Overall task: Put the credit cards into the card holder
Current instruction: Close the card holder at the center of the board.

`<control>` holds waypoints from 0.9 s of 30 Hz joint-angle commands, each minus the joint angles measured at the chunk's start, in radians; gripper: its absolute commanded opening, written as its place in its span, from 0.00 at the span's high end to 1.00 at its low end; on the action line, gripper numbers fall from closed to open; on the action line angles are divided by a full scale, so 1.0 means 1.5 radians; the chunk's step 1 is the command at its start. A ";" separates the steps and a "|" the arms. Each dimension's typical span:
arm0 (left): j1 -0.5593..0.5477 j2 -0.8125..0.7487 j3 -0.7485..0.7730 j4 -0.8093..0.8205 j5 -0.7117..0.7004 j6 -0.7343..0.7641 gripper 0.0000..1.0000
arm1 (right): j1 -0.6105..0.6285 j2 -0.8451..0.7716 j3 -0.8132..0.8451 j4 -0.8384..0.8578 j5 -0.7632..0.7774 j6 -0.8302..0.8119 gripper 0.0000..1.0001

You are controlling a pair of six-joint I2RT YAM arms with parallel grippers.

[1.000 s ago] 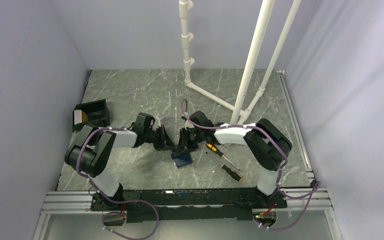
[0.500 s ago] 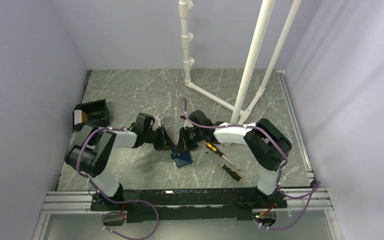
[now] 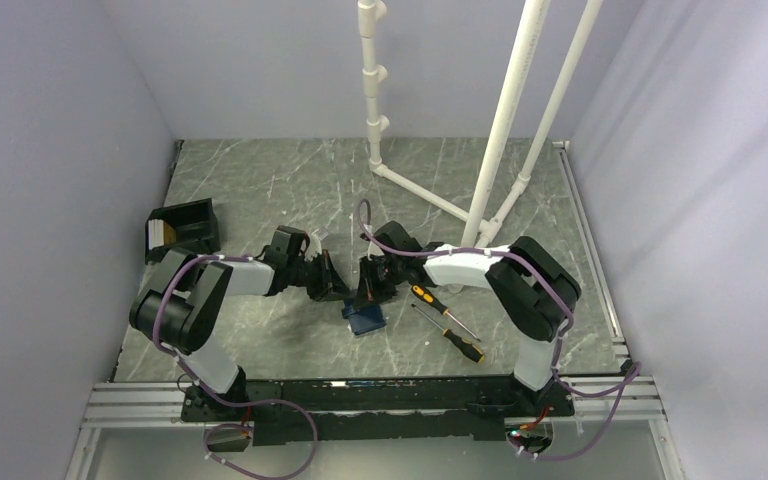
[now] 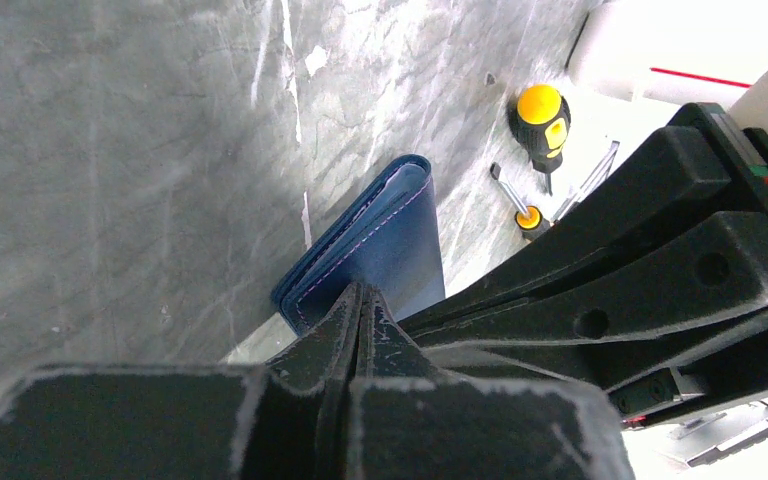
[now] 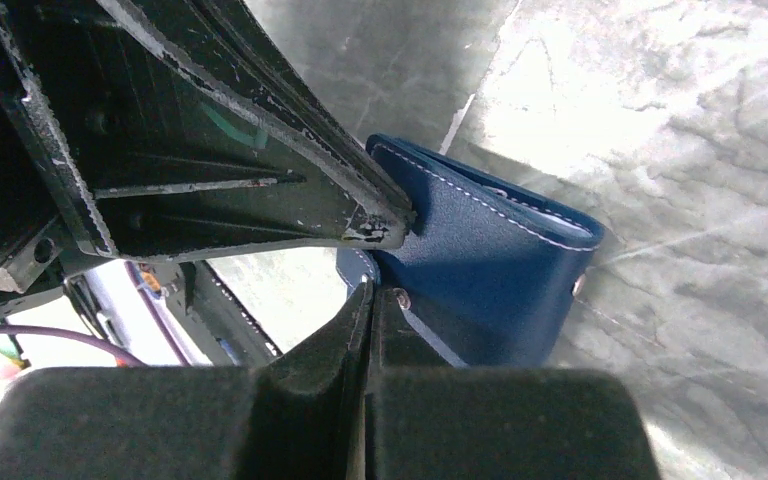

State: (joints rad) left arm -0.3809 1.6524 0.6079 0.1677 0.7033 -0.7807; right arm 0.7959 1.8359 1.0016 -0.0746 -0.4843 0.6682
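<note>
The navy card holder (image 3: 364, 318) lies folded on the marble table between both arms. A pale edge shows between its covers (image 4: 401, 180). My left gripper (image 3: 336, 291) is shut, and its tips (image 4: 360, 296) press on the holder's (image 4: 385, 240) near end with nothing seen between them. My right gripper (image 3: 369, 291) is also shut. Its tips (image 5: 369, 290) sit at the holder's (image 5: 490, 270) clasp tab, beside the snap button. Whether the tab is pinched does not show. Orange-yellow credit cards (image 3: 160, 235) stand in the black box (image 3: 192, 222) at the far left.
Two orange-handled screwdrivers (image 3: 438, 306) (image 3: 458, 341) lie just right of the holder, under the right forearm. A white pipe frame (image 3: 480, 190) stands behind the right arm. Grey walls close in the table on the left, right and far sides.
My right gripper's fingers have closed together at the clasp tab. Both arms and the card holder have stayed almost where they were.
</note>
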 commanded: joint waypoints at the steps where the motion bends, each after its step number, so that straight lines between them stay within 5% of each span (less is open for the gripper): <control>1: -0.002 0.010 -0.007 -0.023 -0.017 0.027 1.00 | 0.006 -0.042 0.020 -0.046 0.050 -0.024 1.00; 27: -0.003 -0.001 -0.007 -0.029 -0.016 0.028 1.00 | 0.010 -0.006 0.033 -0.089 0.110 -0.037 1.00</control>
State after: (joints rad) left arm -0.3813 1.6524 0.6079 0.1677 0.7040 -0.7784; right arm 0.8131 1.8015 1.0168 -0.1665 -0.3870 0.6353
